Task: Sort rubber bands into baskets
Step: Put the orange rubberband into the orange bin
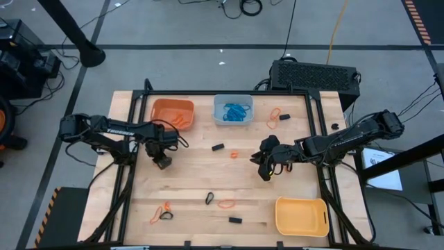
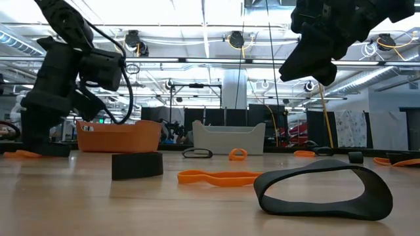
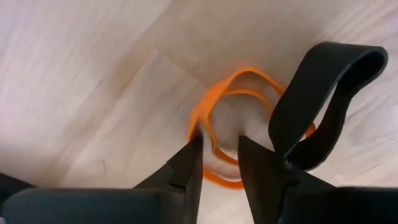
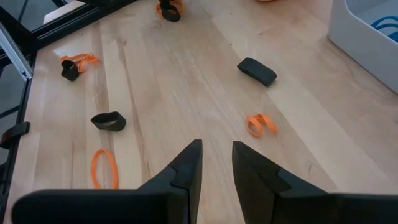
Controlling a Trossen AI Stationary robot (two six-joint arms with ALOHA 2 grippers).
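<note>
The left gripper [image 3: 219, 163] is held with fingers slightly parted just over an orange rubber band [image 3: 233, 118] and a black band [image 3: 326, 99] on the table, while the right gripper [image 4: 216, 163] hangs narrowly parted and empty mid-table near the pale basket [image 1: 232, 110].

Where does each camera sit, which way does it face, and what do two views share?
High view: above the table, looking straight down; both arms show, left hand, right hand.
Low view: at table-top height, looking level past a black rubber band into the room; both arms enter from above.
Left wrist view: on the left arm, close over an orange rubber band; own fingers show.
Right wrist view: on the right arm, looking across the table; own fingers show.
Shared: high and right wrist views both show the blue-grey basket.
</note>
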